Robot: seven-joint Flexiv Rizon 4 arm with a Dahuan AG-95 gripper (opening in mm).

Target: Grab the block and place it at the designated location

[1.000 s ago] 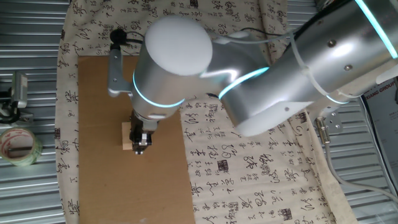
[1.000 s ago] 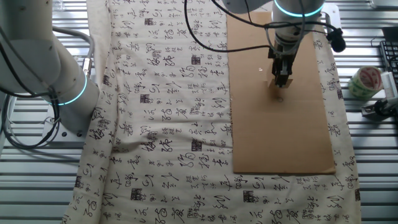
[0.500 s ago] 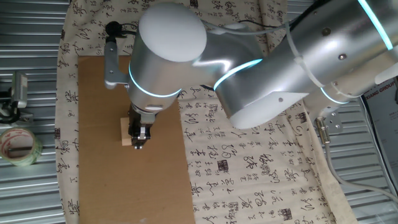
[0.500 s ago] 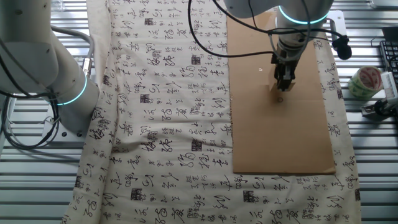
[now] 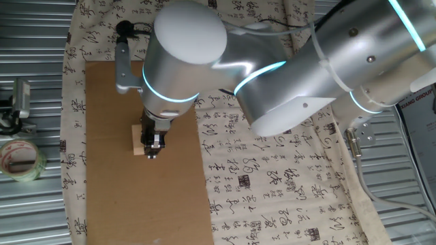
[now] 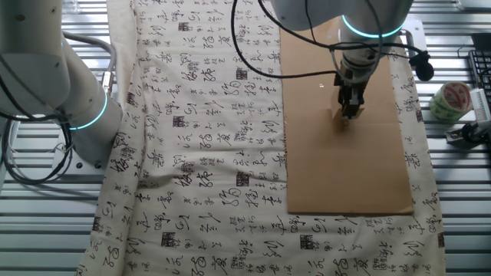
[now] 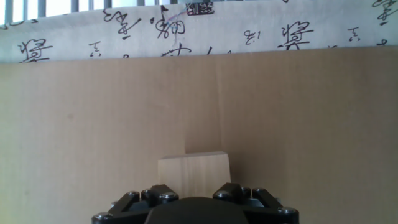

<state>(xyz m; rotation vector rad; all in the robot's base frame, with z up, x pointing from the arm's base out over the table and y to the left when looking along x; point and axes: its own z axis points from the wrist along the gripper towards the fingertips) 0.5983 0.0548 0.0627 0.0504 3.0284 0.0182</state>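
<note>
The end effector (image 5: 153, 144) is clamped on the block (image 5: 138, 142) over the brown cardboard sheet (image 5: 109, 190). A tape roll (image 5: 20, 160) lies well apart on the bench (image 5: 34, 95) — beyond the printed cloth (image 6: 207, 138) — nothing crowds the block

Smooth pale wooden block (image 7: 193, 173) on matt cardboard sheet (image 7: 311, 124).

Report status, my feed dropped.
Gripper low over cardboard, fingers at the block; grip unconfirmed. Target circle not visible. Nothing in the way.
</note>
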